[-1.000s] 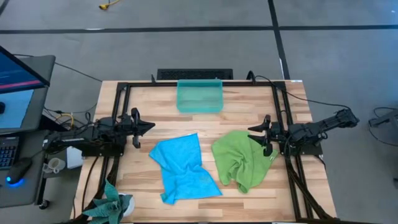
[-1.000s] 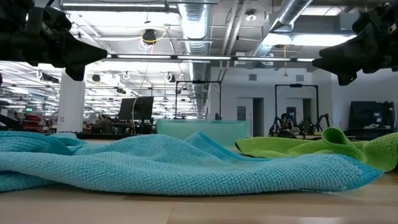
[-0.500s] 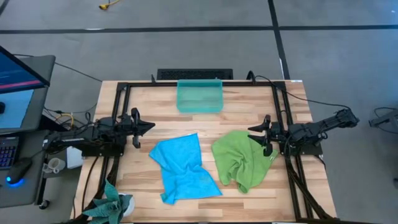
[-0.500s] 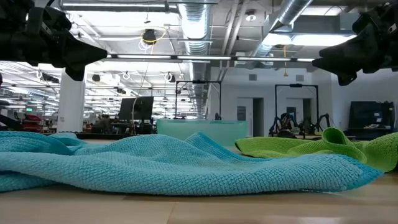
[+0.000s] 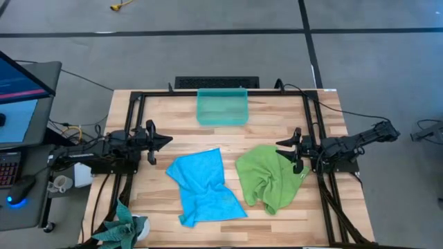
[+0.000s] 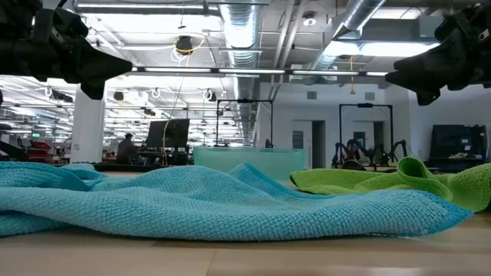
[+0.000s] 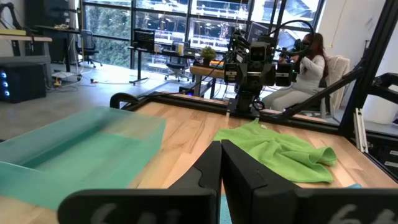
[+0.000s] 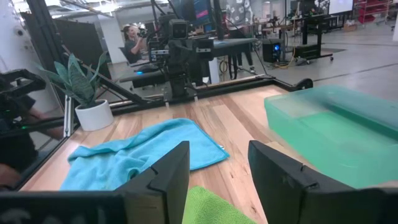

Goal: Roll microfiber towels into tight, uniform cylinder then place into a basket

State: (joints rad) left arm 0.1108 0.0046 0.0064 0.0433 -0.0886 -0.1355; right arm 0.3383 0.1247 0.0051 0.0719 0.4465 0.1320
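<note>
A sky-blue towel (image 5: 203, 185) lies spread and rumpled on the wooden table, left of centre. A lime-green towel (image 5: 268, 178) lies crumpled to its right. The translucent teal basket (image 5: 222, 106) stands at the table's far edge, in the middle. My left gripper (image 5: 168, 142) hovers shut at the table's left side, above the wood and short of the blue towel. My right gripper (image 5: 280, 153) hovers open at the right side, over the green towel's right edge (image 8: 208, 208), clear of it.
A black frame (image 5: 138, 104) runs along the table's edges. A small potted plant (image 5: 124, 228) stands at the near left corner. A desk with a monitor (image 5: 21, 83) stands left of the table. A person (image 7: 305, 68) sits beyond the right side.
</note>
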